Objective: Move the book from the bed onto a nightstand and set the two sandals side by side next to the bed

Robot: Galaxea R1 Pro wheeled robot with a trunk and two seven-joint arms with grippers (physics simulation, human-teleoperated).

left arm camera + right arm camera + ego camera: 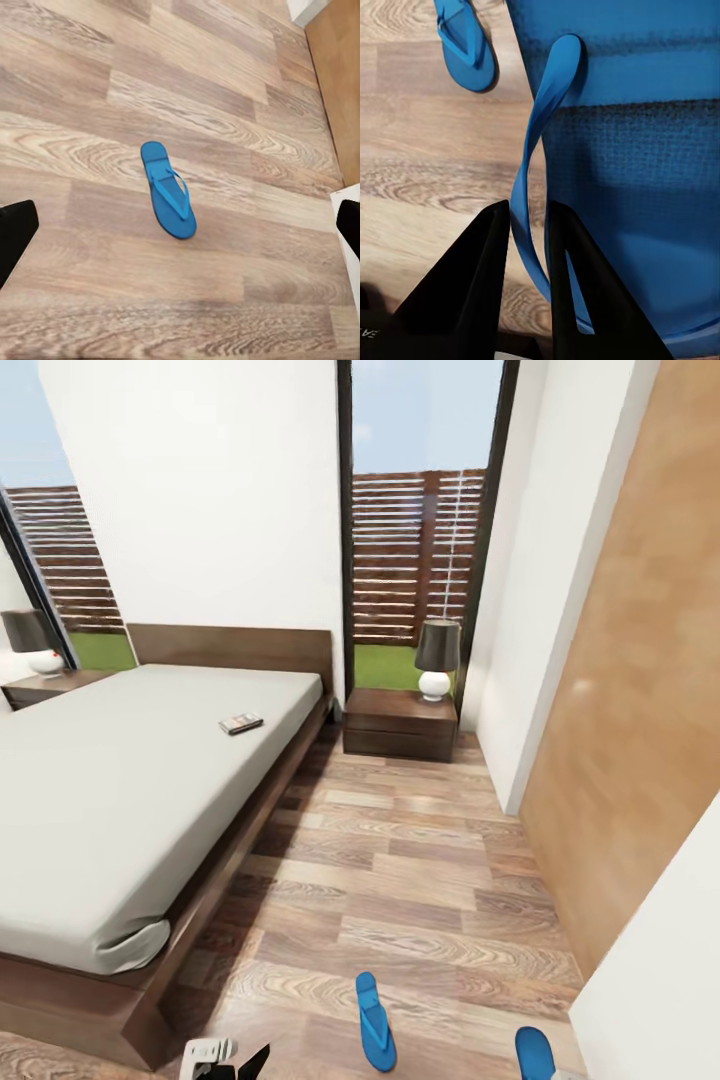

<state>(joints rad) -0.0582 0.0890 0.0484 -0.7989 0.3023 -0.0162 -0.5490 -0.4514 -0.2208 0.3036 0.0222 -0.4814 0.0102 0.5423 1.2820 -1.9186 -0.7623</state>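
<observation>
Pinched by its strap between the right jaws point(526, 225), one sandal point(622, 150) hangs ready to join its mate point(168, 190) on the floor point(420, 880); left jaws spread; book point(240, 723) waits on the bed point(110, 790).

Book on the bed, one blue sandal on the floor, the other in the right jaws.
The book point(241, 723) lies flat on the pale mattress of the bed point(110, 790), near the nightstand point(400, 724) (a lamp stands on it). One sandal point(376, 1021) rests sole-down on the planks; the other sandal point(630, 150) has its strap between black jaws.
</observation>
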